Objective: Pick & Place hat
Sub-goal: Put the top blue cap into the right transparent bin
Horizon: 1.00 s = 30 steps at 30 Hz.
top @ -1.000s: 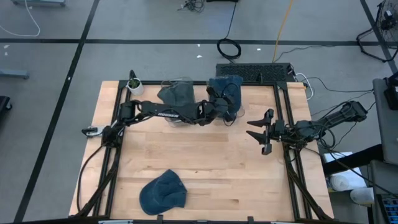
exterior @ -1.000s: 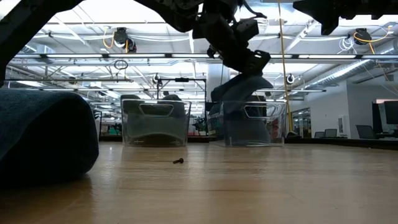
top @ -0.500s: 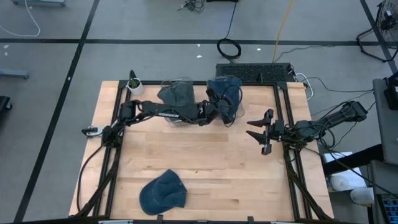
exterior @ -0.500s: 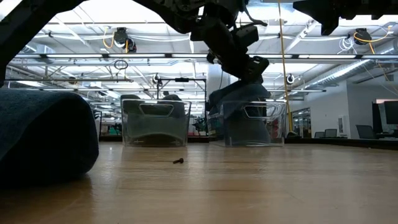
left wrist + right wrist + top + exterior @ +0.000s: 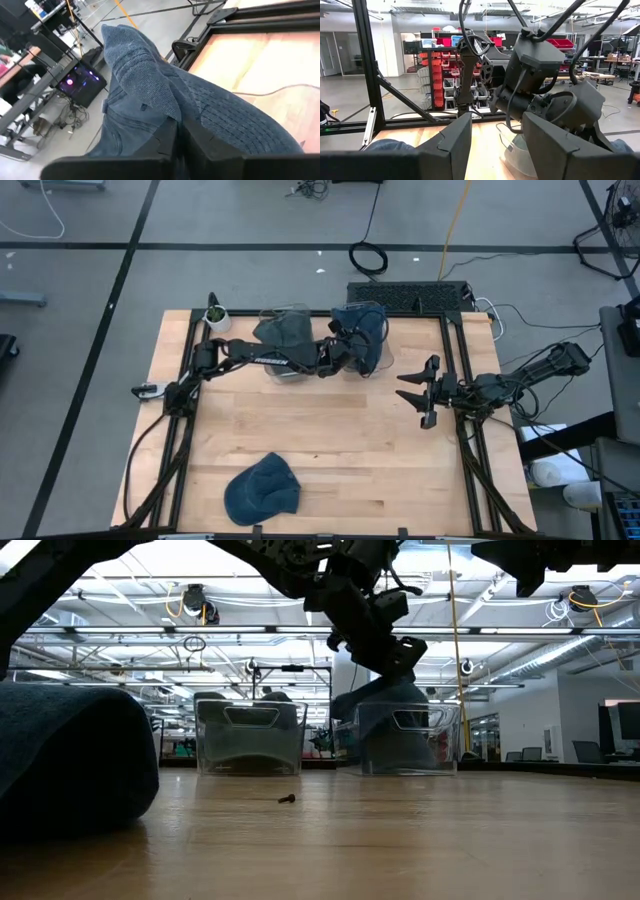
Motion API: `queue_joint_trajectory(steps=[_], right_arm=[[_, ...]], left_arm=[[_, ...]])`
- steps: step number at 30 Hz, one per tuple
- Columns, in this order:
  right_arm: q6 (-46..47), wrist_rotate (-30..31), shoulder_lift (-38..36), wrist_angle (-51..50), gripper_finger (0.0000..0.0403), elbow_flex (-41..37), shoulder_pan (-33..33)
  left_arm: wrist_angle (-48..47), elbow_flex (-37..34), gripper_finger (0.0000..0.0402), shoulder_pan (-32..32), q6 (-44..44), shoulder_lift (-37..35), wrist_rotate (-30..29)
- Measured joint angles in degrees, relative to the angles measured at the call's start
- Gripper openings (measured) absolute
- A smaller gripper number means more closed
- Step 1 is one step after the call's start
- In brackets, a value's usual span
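Right now my left gripper (image 5: 345, 352) has its fingers pinched on the blue hat (image 5: 362, 330), which droops lengthwise below them into the clear bin (image 5: 408, 740). Beside it stands a second bin (image 5: 250, 736), also holding a hat. My right gripper (image 5: 415, 393) waits, fingers spread, empty.

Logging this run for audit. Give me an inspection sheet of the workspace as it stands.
Surface: wooden table, bare in the middle.
Job's things: blue hat held over the right clear bin; grey hat in the left bin; third hat at the near edge.
Clutter: small potted plant; a screw.
Grippers: left gripper shut on the blue hat; right gripper open, waiting at the right edge.
Cables: coil on the floor.
Surroundings: grey lab floor with taped lines; desks and shelving beyond.
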Motion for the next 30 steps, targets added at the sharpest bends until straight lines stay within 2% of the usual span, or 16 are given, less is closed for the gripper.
queue_joint_trajectory(steps=[10,18,20,22,26,28,30], right_arm=[[0.02,0.0,0.0,-0.05,0.0164,0.0,0.0],[0.07,0.0,-0.01,-0.53,0.0164,0.0,-0.01],[0.07,0.0,0.0,-0.52,0.0164,0.0,-0.02],[0.07,0.02,-0.02,-0.48,0.0164,0.0,0.0],[0.69,0.02,0.0,-0.31,0.0164,0.0,0.0],[1.21,0.02,-0.02,-0.37,0.0164,0.0,0.0],[1.31,0.02,0.0,-0.39,0.0164,0.0,-0.01]], left_arm=[[0.92,0.0,0.0097,-0.54,0.76,-0.02,-0.8],[3.74,0.02,0.0157,-3.34,12.76,-0.02,-9.93],[0.14,1.46,0.0165,-3.99,15.49,-0.02,-9.9],[-7.24,4.52,0.0169,-4.03,14.25,-0.02,-8.46],[-17.7,9.01,0.0157,-0.9,4.6,-0.17,1.35],[-18.35,9.07,0.0129,0.8,4.77,-0.17,5.51],[-18.94,9.07,0.0082,2.18,7.08,-0.15,11.5]])
